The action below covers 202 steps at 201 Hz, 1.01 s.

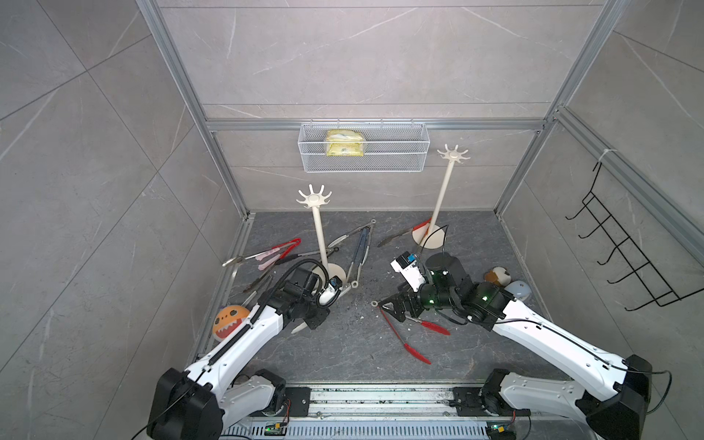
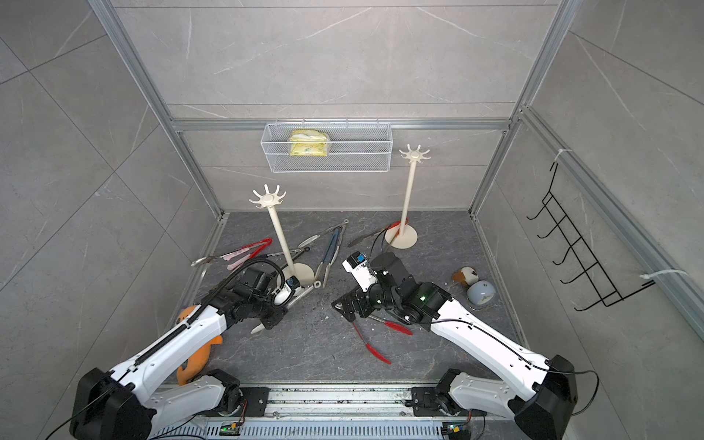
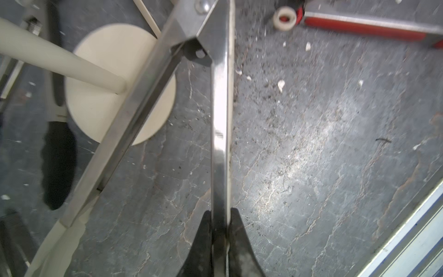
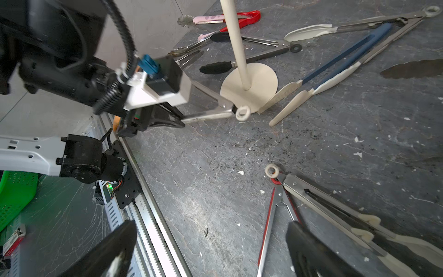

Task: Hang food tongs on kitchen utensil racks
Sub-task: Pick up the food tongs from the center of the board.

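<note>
Left gripper (image 3: 220, 213) pinching one steel arm of the cream-tipped tongs (image 3: 219, 120), low by the rack base (image 3: 107, 48). Right gripper (image 4: 212, 225) spread wide, empty. I reckon: light, stiff, slick, springy, so grip near hinge.

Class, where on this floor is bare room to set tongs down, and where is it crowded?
Bare: the middle floor between left arm, red tongs and front rail; also the back right corner between right rack and plush toy. Crowded: around the left rack, where tongs pile up.
</note>
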Motion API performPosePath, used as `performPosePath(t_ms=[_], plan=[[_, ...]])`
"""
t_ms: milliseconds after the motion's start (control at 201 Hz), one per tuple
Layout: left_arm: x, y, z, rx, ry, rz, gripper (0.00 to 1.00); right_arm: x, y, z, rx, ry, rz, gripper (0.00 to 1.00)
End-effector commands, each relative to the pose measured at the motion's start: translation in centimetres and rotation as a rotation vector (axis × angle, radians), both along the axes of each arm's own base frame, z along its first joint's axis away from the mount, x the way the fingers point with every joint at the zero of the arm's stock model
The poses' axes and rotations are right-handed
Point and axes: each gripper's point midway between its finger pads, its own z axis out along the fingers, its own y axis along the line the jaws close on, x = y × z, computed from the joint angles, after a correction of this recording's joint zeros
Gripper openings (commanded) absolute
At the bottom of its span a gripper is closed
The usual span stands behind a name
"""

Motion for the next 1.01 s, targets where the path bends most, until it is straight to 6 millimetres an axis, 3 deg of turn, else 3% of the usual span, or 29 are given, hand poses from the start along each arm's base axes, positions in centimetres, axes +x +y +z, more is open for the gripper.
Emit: performPosePath(t_ms=[0,294,543,772,1001], plan=[[1.1,-1.3,5.5,-0.126,-0.132,0.052,0.02,0.9,0.4,1.5,0.021,-0.039,-0.008,0.99],[1.8,-1.1,12.4,-0.284,-0.317,0.194,0.01,1.4,0.7,2.0,0.025,-0.052,-0.015,0.99],[1.9,1.1,17.7,-0.436,-0.47,0.359,0.0,1.7,0.8,2.3,0.032,-0.055,-0.027,1.0],[1.6,3.4,21.5,-0.498,-0.595,0.458,0.0,1.8,0.9,2.3,0.035,-0.052,-0.029,1.0],[1.5,5.1,23.7,-0.515,-0.647,0.547,0.0,1.8,1.0,2.2,0.033,-0.046,-0.026,1.0]])
